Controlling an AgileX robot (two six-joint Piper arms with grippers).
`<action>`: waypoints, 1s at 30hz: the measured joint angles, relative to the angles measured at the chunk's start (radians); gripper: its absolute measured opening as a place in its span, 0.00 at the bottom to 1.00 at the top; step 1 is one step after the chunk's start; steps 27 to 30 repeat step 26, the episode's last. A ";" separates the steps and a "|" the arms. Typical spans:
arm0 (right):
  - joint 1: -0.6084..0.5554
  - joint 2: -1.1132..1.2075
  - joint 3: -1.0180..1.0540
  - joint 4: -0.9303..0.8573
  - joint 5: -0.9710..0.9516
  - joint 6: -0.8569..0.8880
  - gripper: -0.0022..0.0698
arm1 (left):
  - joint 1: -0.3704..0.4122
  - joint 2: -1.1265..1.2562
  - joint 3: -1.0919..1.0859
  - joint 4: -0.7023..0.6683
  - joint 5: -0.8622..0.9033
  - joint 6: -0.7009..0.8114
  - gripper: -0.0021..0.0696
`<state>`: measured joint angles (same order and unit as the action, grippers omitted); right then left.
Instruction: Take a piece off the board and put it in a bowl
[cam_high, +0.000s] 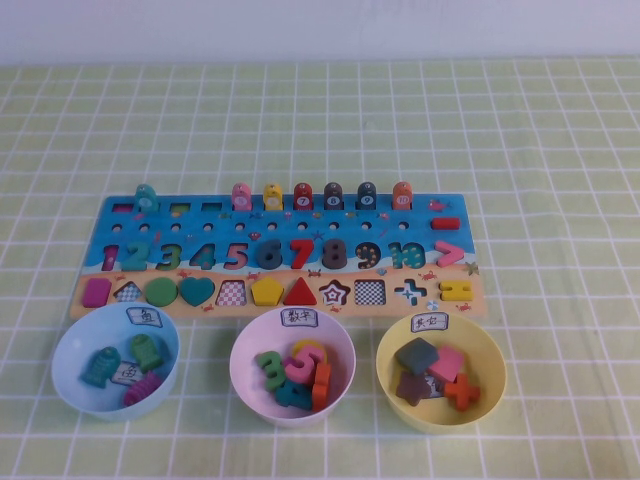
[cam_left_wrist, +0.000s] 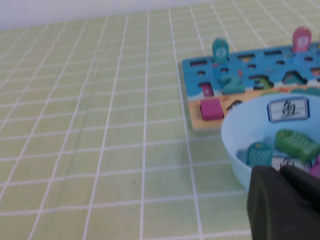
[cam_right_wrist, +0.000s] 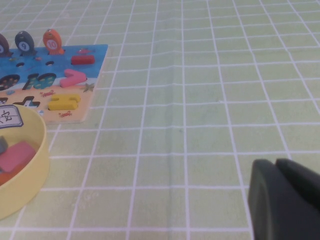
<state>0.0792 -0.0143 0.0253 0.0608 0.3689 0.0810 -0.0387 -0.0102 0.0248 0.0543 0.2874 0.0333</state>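
piece: pink numeral 5 (cam_high: 300, 365) is lying flat among other numerals in the bowl
bowl: pale pink-lilac bowl (cam_high: 243, 350) is sitting just before the board
board: long blue and tan board (cam_high: 470, 292) is lying flat on the table

Staged tabletop (cam_high: 560, 130) setup, lab or demo station rather than a lived-in home: green checked cloth, plain white wall (cam_high: 320, 28) behind, just a kids' puzzle board (cam_high: 285, 255) and three labelled sorting bowls (cam_high: 292, 378) in a neat row.
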 joint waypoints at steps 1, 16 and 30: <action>0.000 0.000 0.000 0.000 0.000 0.000 0.01 | 0.000 0.000 0.000 0.001 0.031 0.002 0.03; 0.000 0.000 0.000 0.000 0.000 0.000 0.01 | 0.000 0.000 0.000 0.005 0.081 0.067 0.03; 0.000 0.000 0.000 0.000 0.000 0.000 0.01 | 0.000 0.000 0.000 0.005 0.081 0.067 0.02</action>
